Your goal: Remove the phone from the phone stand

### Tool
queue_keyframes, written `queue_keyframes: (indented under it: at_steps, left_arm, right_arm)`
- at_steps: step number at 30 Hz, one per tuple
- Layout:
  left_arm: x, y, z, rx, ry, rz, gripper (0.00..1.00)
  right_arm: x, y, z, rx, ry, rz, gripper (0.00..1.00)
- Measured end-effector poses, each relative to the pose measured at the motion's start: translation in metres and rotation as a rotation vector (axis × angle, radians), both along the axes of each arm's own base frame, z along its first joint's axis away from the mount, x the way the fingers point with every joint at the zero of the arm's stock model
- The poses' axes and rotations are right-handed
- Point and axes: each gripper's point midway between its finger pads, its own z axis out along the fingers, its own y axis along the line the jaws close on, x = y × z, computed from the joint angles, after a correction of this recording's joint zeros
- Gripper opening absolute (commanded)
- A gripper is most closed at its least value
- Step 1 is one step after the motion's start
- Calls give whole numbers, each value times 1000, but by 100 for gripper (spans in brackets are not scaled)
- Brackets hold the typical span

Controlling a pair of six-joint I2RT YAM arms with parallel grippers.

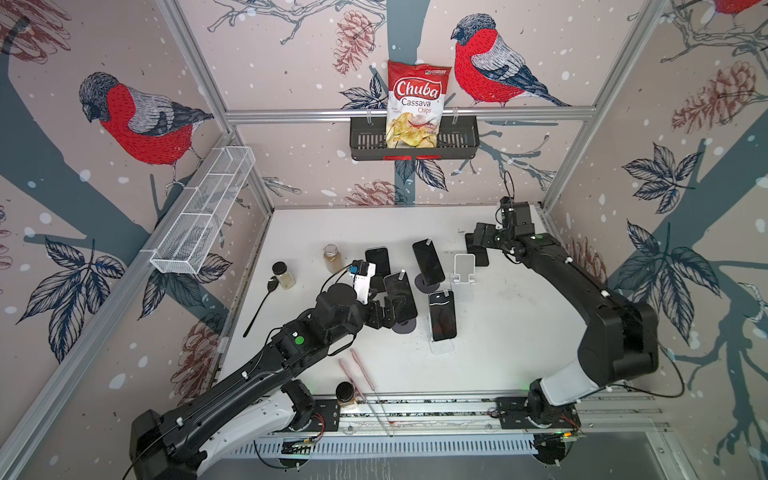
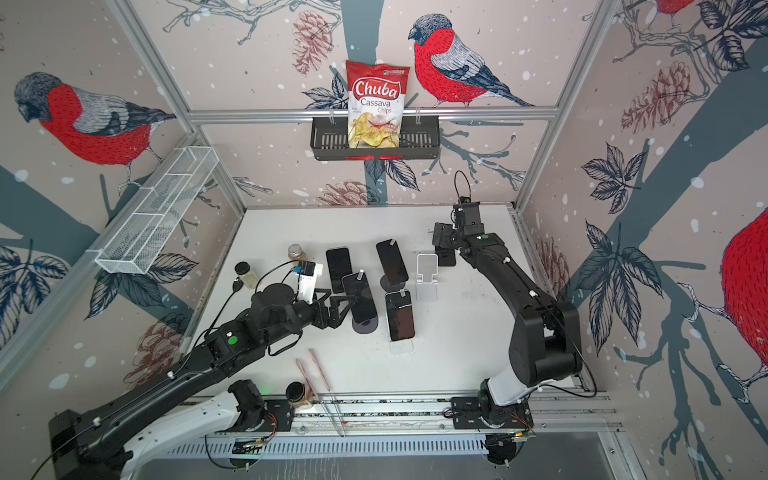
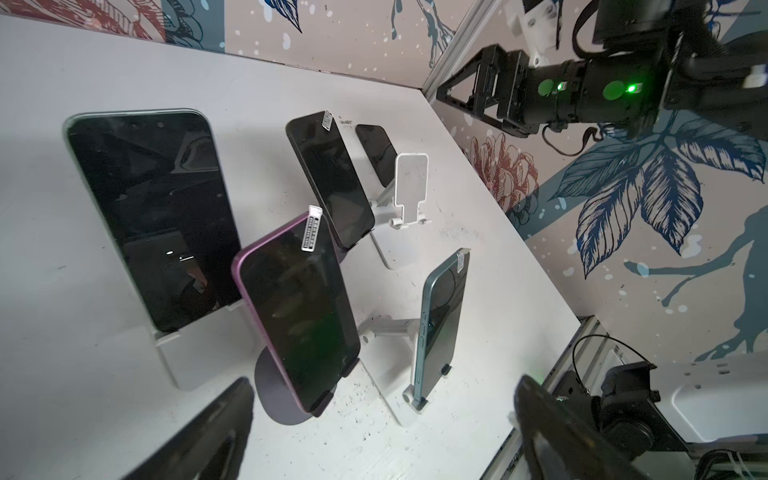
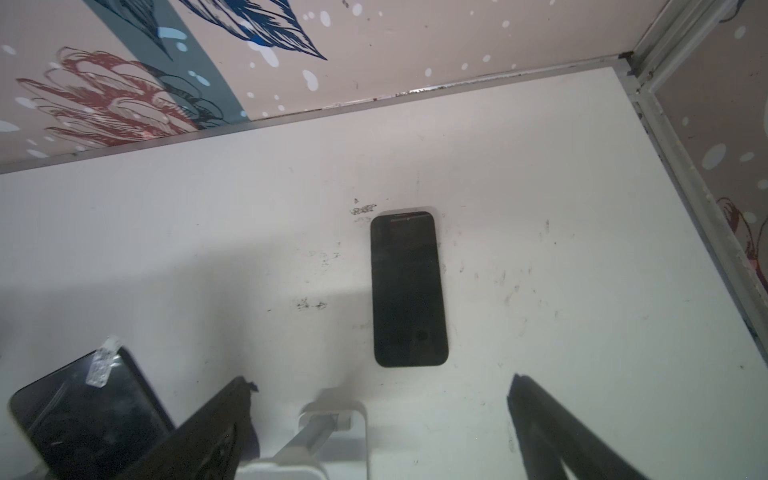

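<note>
A black phone (image 4: 409, 291) lies flat on the white table (image 1: 519, 311) at the back right. My right gripper (image 4: 380, 415) hovers over it, open and empty, beside the empty white phone stand (image 1: 464, 268). Four other phones lean on stands: a purple-edged one (image 3: 299, 316), a blue-edged one (image 3: 440, 324), a black one (image 3: 332, 178) and a large dark one (image 3: 158, 216). My left gripper (image 3: 382, 424) is open just in front of the purple-edged phone (image 1: 401, 297), holding nothing.
Two small jars (image 1: 284, 274) (image 1: 332, 257) and a black spoon (image 1: 262, 305) sit at the table's left. Pink sticks (image 1: 361, 376) and a dark-lidded jar (image 1: 345, 395) lie near the front edge. A chips bag (image 1: 417, 104) stands in the wall basket.
</note>
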Motion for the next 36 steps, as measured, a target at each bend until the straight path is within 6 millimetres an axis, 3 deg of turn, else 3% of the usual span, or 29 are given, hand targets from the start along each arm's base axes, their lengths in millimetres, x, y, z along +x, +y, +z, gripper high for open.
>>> queue_keyframes:
  at_steps: [6, 13, 18, 36]
  left_arm:
    - [-4, -13, -6, 36, 5, -18, 97]
    - [-6, -20, -12, 50, 14, -35, 97]
    - [-8, -23, -9, 42, 8, -44, 97]
    - [-8, -25, -11, 45, 11, -47, 97]
  right_arm:
    - [-28, 23, 3, 3, 0, 66, 99]
    - [-57, 52, -25, -15, 75, 140, 99]
    - [-69, 57, -43, -33, 112, 144, 100]
    - [-59, 63, -76, -77, 141, 123, 92]
